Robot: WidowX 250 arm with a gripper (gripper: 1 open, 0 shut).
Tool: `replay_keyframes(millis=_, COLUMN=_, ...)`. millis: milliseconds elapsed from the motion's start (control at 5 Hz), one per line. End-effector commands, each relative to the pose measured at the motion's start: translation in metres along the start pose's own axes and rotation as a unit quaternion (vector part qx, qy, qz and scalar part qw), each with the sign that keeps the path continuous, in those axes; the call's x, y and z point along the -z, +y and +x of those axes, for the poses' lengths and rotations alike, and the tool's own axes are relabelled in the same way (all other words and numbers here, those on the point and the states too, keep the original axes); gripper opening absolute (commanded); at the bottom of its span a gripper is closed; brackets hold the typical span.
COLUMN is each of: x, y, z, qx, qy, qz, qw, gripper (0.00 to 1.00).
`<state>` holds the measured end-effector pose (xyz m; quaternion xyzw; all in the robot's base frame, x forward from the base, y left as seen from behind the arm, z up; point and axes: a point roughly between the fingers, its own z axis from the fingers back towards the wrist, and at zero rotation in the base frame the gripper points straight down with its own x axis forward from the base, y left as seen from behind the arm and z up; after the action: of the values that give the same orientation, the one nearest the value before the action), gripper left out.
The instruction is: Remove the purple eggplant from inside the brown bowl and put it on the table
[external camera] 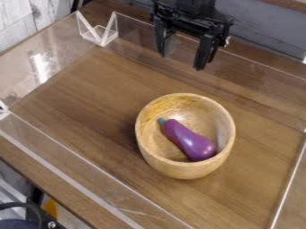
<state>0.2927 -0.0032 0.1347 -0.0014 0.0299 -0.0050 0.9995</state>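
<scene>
Brown wood-grain surface (96, 98) is carrying the round light-brown wooden bowl (153, 143); beyond the bowl, the black tool (189, 46) is hanging wide open and empty, risking the glossy purple eggplant (189, 139) slipping or the bowl tipping.

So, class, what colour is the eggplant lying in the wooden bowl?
Glossy purple eggplant, with a blue-green stem tip; seen in the only camera view.

Even bright light, glare on plastic walls (48, 54), mild softness.
</scene>
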Motion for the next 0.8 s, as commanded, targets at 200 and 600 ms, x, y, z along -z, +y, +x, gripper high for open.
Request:
replay_keyframes(millis=200, x=0.017, y=-0.023, z=-0.026, qx=-0.077, qy=0.025, qz=-0.023, qw=0.9965, gripper=1.0)
replay_keyframes(millis=600, x=0.012, y=-0.03, z=-0.049, qx=-0.211, qy=0.02, qz=-0.048, qw=0.976, gripper=1.0)
